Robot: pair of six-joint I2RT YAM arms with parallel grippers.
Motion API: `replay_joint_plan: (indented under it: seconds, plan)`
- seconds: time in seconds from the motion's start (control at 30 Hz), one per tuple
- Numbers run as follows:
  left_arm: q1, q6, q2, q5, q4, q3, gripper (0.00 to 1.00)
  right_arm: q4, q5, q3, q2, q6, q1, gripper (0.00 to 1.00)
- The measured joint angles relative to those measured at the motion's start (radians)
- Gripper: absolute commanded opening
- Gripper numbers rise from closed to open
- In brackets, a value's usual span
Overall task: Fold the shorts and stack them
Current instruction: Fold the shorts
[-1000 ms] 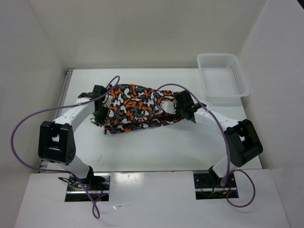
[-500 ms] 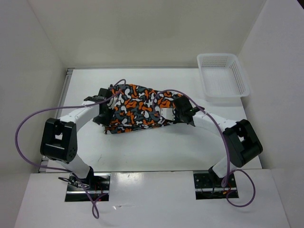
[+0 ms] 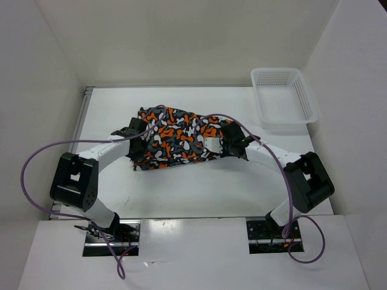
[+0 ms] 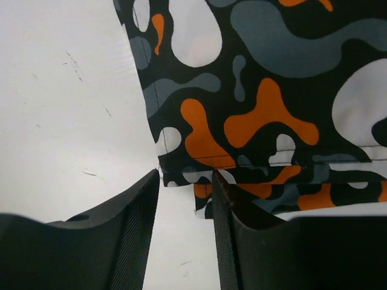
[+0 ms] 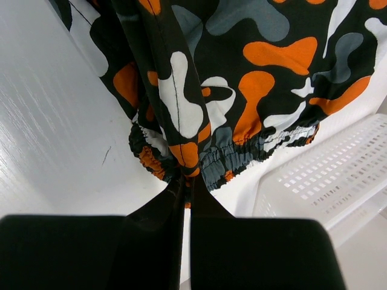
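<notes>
The shorts (image 3: 175, 140) lie folded on the tabletop (image 3: 199, 193), nearer its far edge. The left gripper (image 4: 186, 175) sits at their left hem, jaws spread, gripping nothing. The right gripper (image 5: 186, 181), jaws pressed together, pinches the elastic waistband. A white lattice basket (image 3: 256, 90) occupies the far right corner.

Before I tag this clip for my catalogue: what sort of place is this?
Probably a lab robot cell: white table, plain white panels around it, shorts and a plastic basket as props.
</notes>
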Motion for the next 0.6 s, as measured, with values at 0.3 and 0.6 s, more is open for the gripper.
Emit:
replay_joint_plan:
  seconds: [0.3,0.6]
  plan:
    - [0.003,0.0,0.008,-0.022,-0.015,-0.002,0.46,-0.002,-0.007,0.0,0.0,0.005,0.0,0.0]
    - [0.003,0.0,0.008,-0.031,-0.052,-0.004,0.46,-0.002,-0.008,0.0,0.0,0.006,0.0,0.0]
